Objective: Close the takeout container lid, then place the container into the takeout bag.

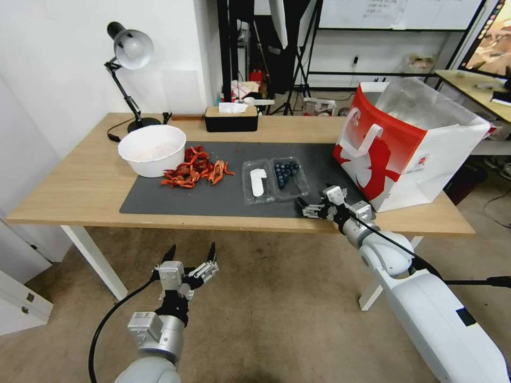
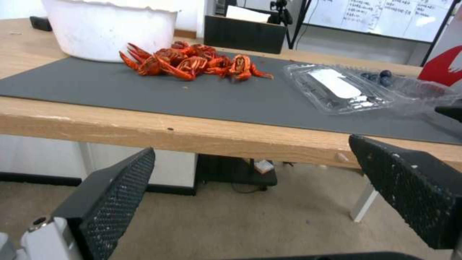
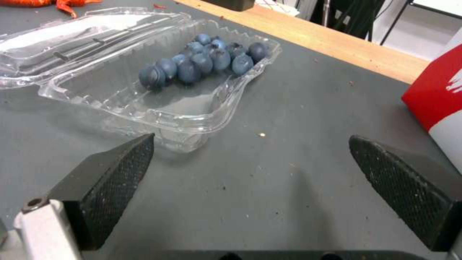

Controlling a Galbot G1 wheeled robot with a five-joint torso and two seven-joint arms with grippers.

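The takeout container point(image 1: 288, 176) lies open flat on the dark mat, blueberries in its right half point(image 3: 168, 90). Its lid point(image 1: 257, 182), with the white sticker, rests beside it on the left point(image 2: 339, 85) point(image 3: 72, 39). The red-and-white takeout bag point(image 1: 410, 141) stands open at the table's right end point(image 3: 433, 97) point(image 2: 440, 66). My right gripper point(image 1: 304, 207) is open just above the mat, a short way in front of the berry half's near corner point(image 3: 251, 141), touching nothing. In front of the table's front edge, my left gripper point(image 1: 191, 250) is open and empty point(image 2: 251, 146).
A grey mat point(image 1: 213, 197) covers the table's middle. A white bowl point(image 1: 151, 150) and a pile of red crayfish shells point(image 1: 194, 167) sit on its left part. A black tissue box point(image 1: 231, 118) and a desk lamp point(image 1: 130, 50) stand at the back.
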